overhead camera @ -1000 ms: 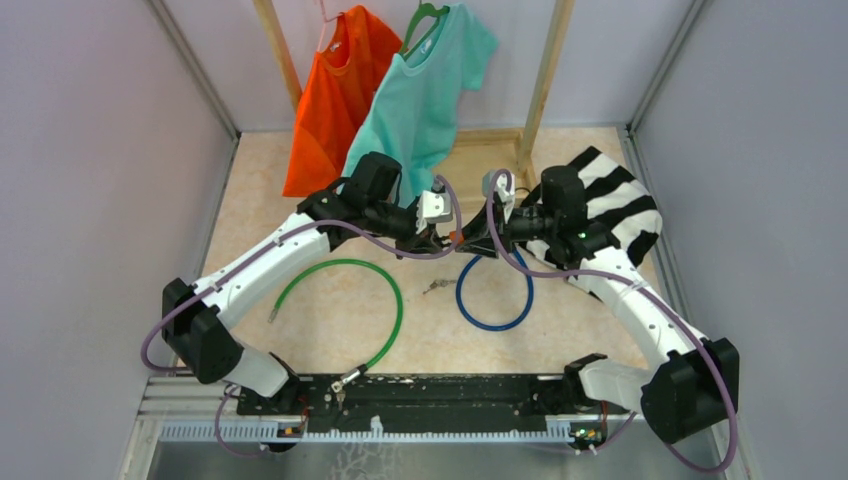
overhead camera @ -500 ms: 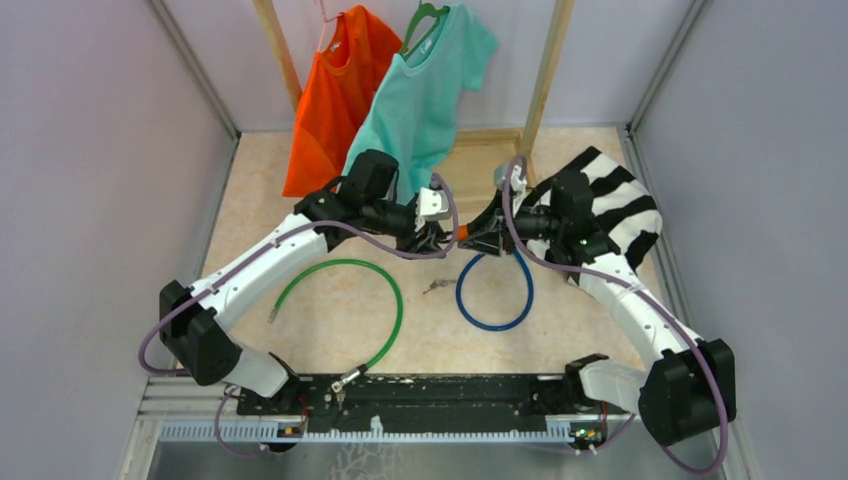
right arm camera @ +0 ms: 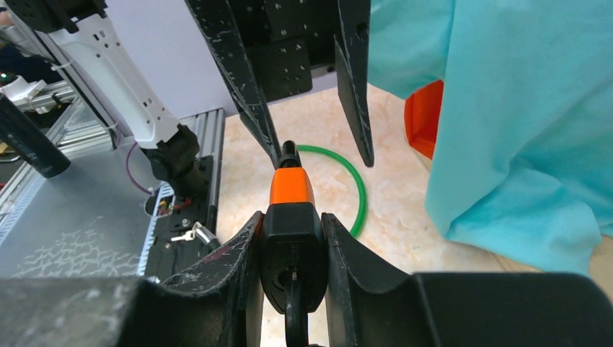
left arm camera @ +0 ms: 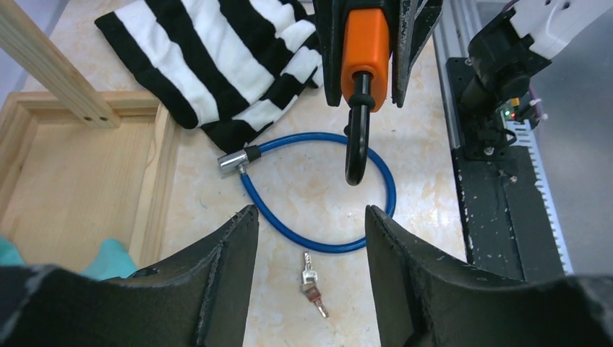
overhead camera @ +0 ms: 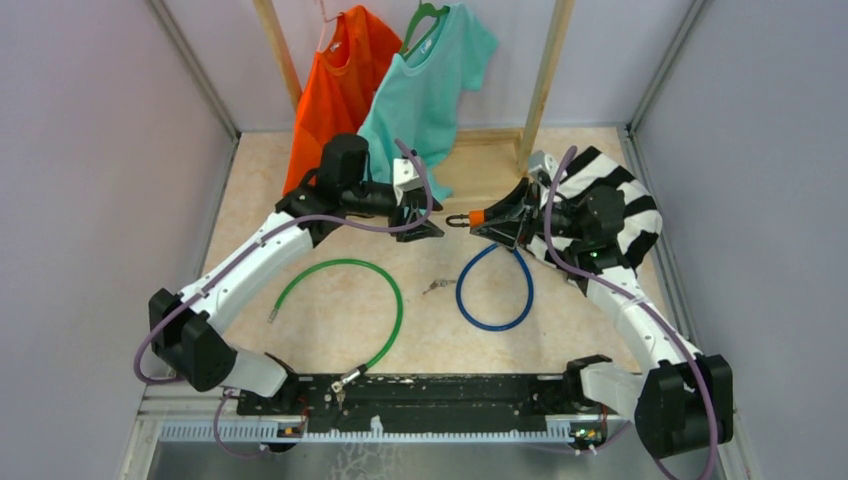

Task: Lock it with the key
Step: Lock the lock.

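Note:
My right gripper [right arm camera: 293,217] is shut on a lock [right arm camera: 291,238] with a black body and an orange end [overhead camera: 477,218], held above the table. A black loop [left arm camera: 356,144] sticks out of that orange end toward my left gripper [left arm camera: 309,213]. The left gripper [overhead camera: 428,225] stands open and empty, a short gap from the loop. Small metal keys [left arm camera: 311,283] on a ring lie on the table below, also visible from above [overhead camera: 436,287], beside a blue cable [left arm camera: 318,217]. A black piece hangs from the lock's near face [right arm camera: 293,318].
A green cable [overhead camera: 345,265] curves on the table at left. A striped cloth [overhead camera: 610,200] lies under the right arm. Orange [overhead camera: 335,100] and teal [overhead camera: 420,95] shirts hang from a wooden rack [overhead camera: 545,80]. A black rail [overhead camera: 430,390] runs along the near edge.
My left gripper has opened, let go of the lock's loop and drawn back to the left. The right gripper has pulled back to the right with the lock.

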Controlling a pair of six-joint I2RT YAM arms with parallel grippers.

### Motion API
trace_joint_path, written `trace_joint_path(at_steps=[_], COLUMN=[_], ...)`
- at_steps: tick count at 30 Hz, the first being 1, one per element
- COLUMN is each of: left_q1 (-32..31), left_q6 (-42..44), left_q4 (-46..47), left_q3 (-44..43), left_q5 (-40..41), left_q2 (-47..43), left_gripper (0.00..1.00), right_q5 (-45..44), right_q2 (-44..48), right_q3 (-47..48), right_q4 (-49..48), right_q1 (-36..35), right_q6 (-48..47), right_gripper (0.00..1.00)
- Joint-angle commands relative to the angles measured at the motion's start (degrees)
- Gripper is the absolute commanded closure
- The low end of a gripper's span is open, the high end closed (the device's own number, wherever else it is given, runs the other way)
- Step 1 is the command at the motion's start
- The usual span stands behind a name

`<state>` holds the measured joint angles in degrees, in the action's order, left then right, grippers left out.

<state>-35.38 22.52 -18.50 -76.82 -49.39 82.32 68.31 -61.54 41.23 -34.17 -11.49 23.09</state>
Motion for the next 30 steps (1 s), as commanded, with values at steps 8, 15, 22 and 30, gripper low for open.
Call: trace_joint_path(at_steps=[8,15,22,30], left_q1=[0.04,-0.04,-0.05,-0.53], left_q6=[-10.12,-12.89,-15.20,-17.31], left_q4=[11.71,14.66,17.18,18.72], left_q3=[3.20,4.46,4.76,4.30], left_q5=[-8.82,-10.56,-11.47,-12.17], left_q2=[-1.59,-1.32,-0.95,0.33], left_gripper=[0.49,0.55,0.56,0.76], right_q5=[1.02,0.91,1.03,1.00], right_q2=[0.31,-0.91,-1.48,-1.59], right_q3=[-0.67,-0.62,-0.80,-0.82], right_q4=[-12.85,-14.86,-14.96,-14.95], right_q1=[0.18,0.23,0.18,0.02], right_q6=[7.54,9.11,9.02,8.95], right_gripper=[1.00,1.00,1.00,1.00])
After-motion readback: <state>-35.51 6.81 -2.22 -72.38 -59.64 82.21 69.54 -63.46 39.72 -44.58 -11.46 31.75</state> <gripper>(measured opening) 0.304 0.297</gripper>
